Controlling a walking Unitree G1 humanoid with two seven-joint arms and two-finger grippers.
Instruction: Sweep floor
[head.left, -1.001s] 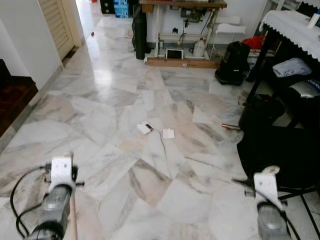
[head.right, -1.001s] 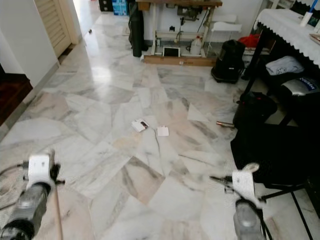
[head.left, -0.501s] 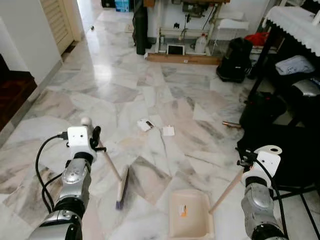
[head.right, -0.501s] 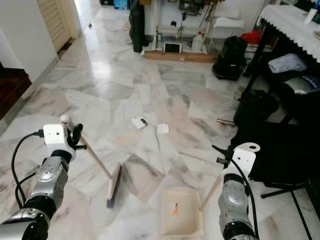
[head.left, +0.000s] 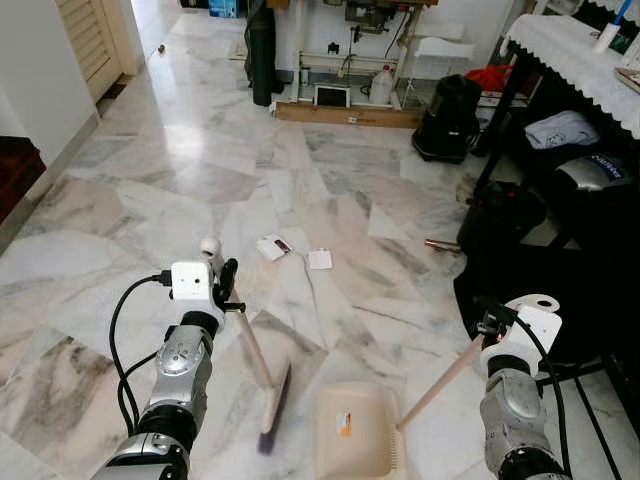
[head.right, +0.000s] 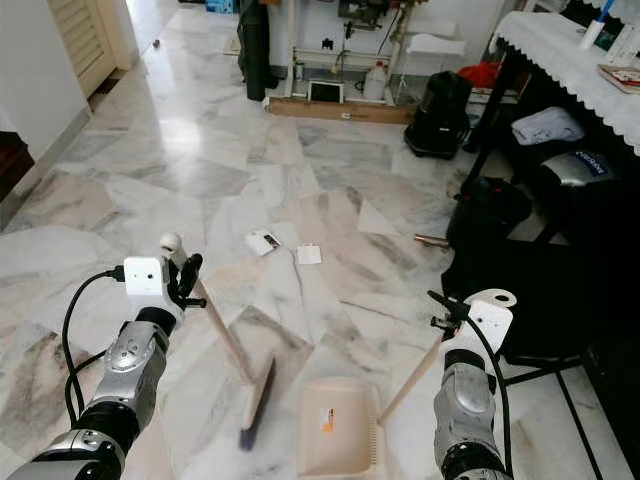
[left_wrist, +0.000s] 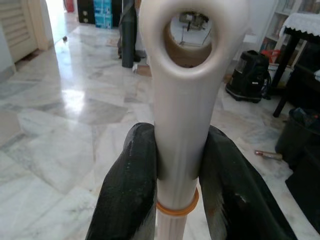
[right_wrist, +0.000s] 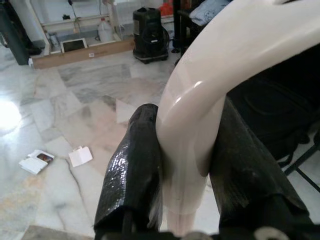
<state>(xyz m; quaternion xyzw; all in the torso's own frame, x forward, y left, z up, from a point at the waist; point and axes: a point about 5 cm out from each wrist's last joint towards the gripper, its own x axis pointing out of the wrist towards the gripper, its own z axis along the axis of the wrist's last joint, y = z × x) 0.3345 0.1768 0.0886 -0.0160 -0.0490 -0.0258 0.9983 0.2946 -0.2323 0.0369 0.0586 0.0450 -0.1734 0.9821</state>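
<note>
My left gripper (left_wrist: 177, 170) is shut on the cream top of a broom handle (head.left: 250, 345). The wooden handle slants down to the broom head (head.left: 274, 408), which rests on the marble floor (head.left: 150, 190) in front of me. My right gripper (right_wrist: 182, 165) is shut on the cream grip of a dustpan handle (head.left: 440, 382). The cream dustpan (head.left: 350, 432) lies flat on the floor just right of the broom head, with a small orange sticker inside. Two white paper scraps (head.left: 270, 246) (head.left: 320, 259) lie on the floor farther ahead.
A black bag and dark furniture (head.left: 510, 215) crowd the right side, beside a table with a white lace cloth (head.left: 575, 55). A black bin (head.left: 445, 118) and a workbench (head.left: 340, 100) stand at the back. A white wall (head.left: 40, 90) bounds the left. A small brown object (head.left: 440, 244) lies near the bag.
Both arms have come up into view, holding broom and dustpan. The camera has turned slightly right. The broom head has slid slightly right and nearer to the dustpan.
</note>
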